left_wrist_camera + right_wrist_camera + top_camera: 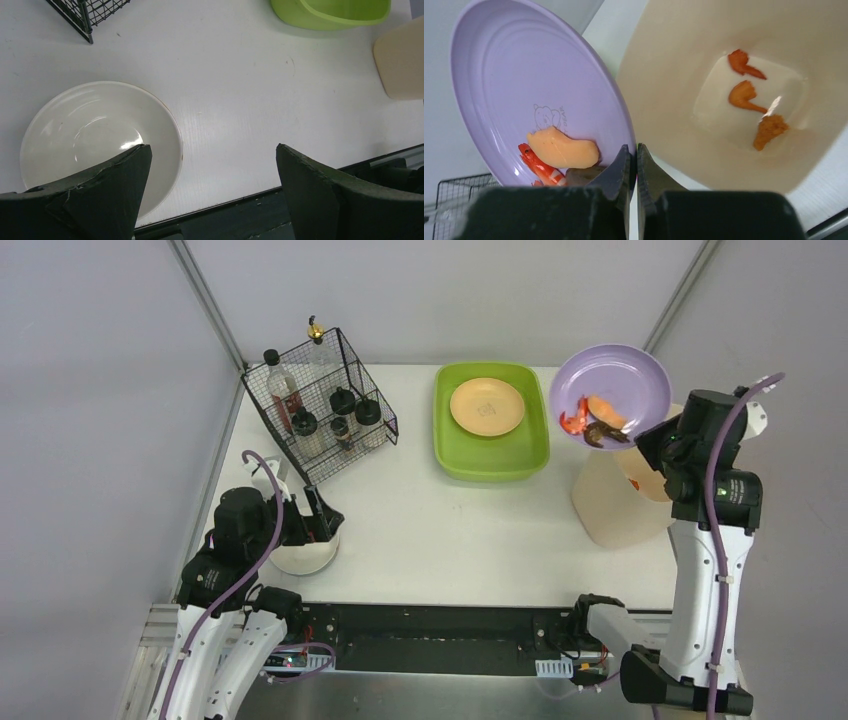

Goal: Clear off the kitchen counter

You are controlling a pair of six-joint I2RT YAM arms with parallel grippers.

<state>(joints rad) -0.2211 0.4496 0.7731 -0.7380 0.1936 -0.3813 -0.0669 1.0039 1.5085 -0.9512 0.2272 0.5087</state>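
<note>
My right gripper (652,443) is shut on the rim of a purple plate (610,390) and holds it tilted above a beige bin (615,505). Food pieces, a red shrimp (538,166) and a pale orange piece (561,148), lie at the plate's low edge by my fingers. Three orange food bits (751,97) lie in the bin (664,75). My left gripper (212,170) is open, with one finger over a white bowl (90,135) at the near left of the white kitchen counter (440,530). The bowl also shows in the top view (300,558).
A lime-green tray (490,455) holding an orange plate (487,406) stands at the back middle. A black wire rack (320,405) with several bottles stands at the back left. Grey frame rails edge the counter.
</note>
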